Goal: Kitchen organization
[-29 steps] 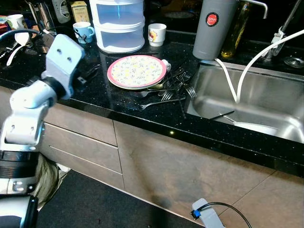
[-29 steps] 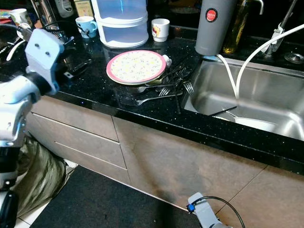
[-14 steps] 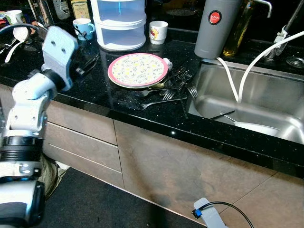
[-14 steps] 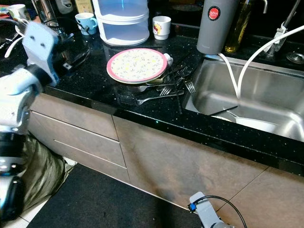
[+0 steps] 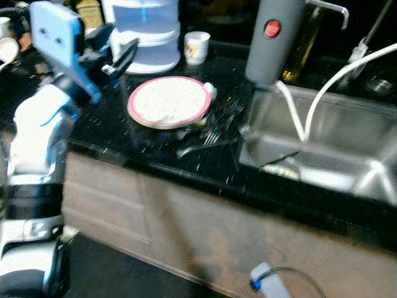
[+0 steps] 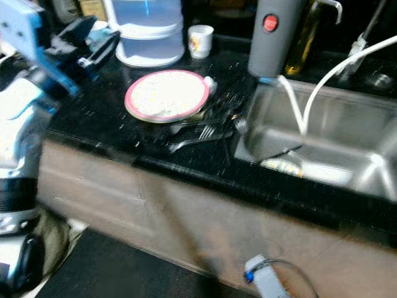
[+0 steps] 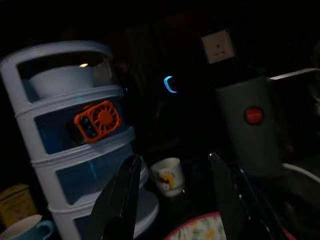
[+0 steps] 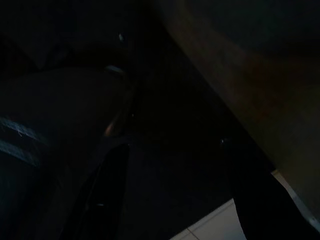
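Note:
A pink-rimmed floral plate [image 5: 169, 101] lies on the black countertop [image 5: 111, 133]. Several forks [image 5: 208, 135] lie loose between the plate and the steel sink [image 5: 322, 146]. My left gripper [image 5: 121, 53] is raised above the counter, left of the plate and in front of the white drawer tower [image 5: 144, 34]. It is open and holds nothing. In the left wrist view its fingers [image 7: 122, 200] frame a small white cup [image 7: 167, 176] and the plate's rim [image 7: 210, 231]. My right gripper [image 8: 180, 200] hangs low in the dark, fingers apart, holding nothing.
A grey canister with a red badge [image 5: 272, 37] stands at the sink's left corner, with an oil bottle [image 5: 299, 43] behind it. A white hose [image 5: 322, 93] loops into the sink, where a utensil [image 5: 282, 166] lies. Cabinet fronts [image 5: 205, 230] run below the counter.
My left arm has lifted and swung right, bringing its gripper up by the drawer tower. The head view has shifted and is blurred. Plate and forks lie as before.

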